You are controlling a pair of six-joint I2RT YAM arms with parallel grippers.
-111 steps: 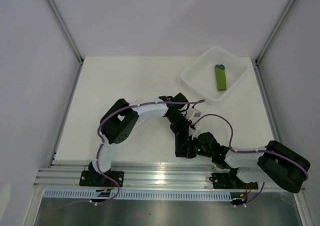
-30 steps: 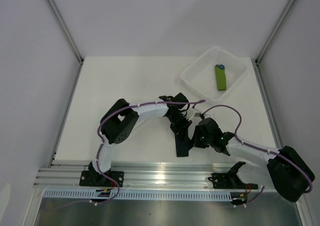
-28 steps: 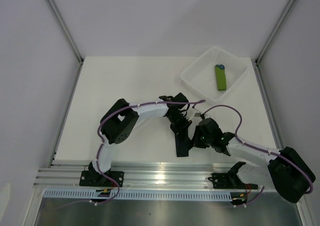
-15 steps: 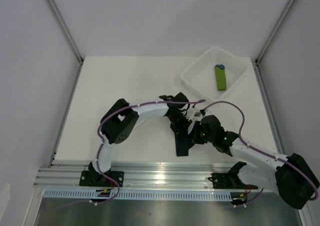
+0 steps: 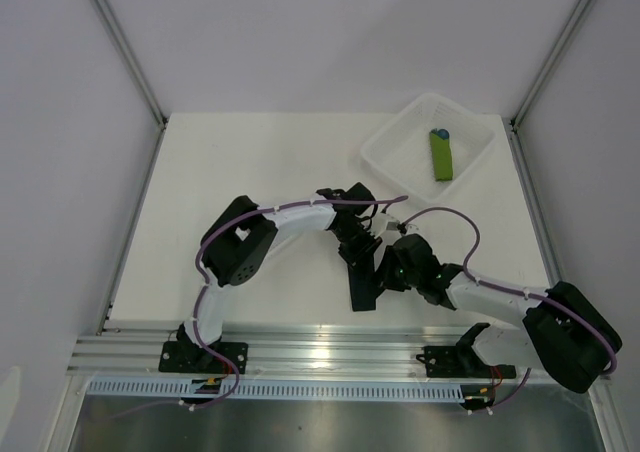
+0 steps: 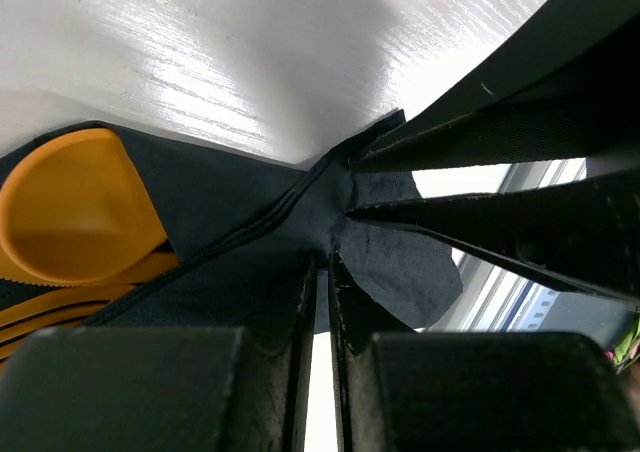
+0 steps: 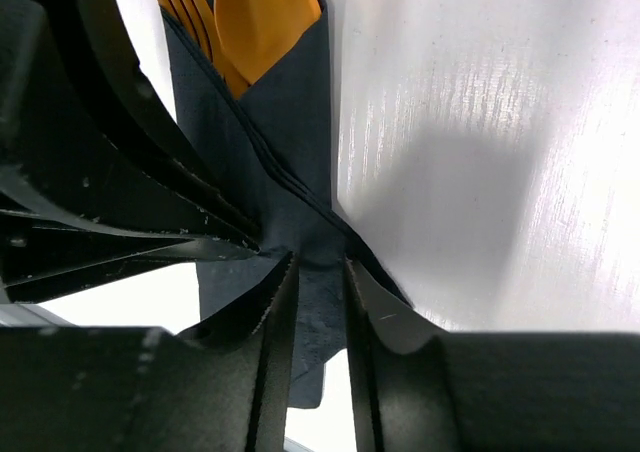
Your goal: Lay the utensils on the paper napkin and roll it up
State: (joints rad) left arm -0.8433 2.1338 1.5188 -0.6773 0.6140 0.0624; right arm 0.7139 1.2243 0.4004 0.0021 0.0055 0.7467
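Observation:
The paper napkin (image 5: 362,284) lies as a dark, partly rolled bundle near the table's front middle. In the right wrist view the napkin (image 7: 292,142) wraps the orange utensils, with the spoon bowl (image 7: 265,14) and fork tines (image 7: 183,7) sticking out of its far end. The spoon (image 6: 72,204) also shows in the left wrist view. My left gripper (image 5: 357,246) is shut on a pinched fold of the napkin (image 6: 250,262). My right gripper (image 5: 389,272) reaches the same pinched spot from the opposite side, with its fingers (image 7: 270,342) part open around the paper.
A clear plastic basket (image 5: 386,142) stands at the back right and holds a green rolled bundle (image 5: 441,156) with a blue tip. The metal rail (image 5: 330,352) runs along the table's near edge. Both arms crowd the front middle.
My right gripper moved up from the napkin's near end to its upper middle, and its elbow swung out and back. The left gripper and the napkin stayed in place.

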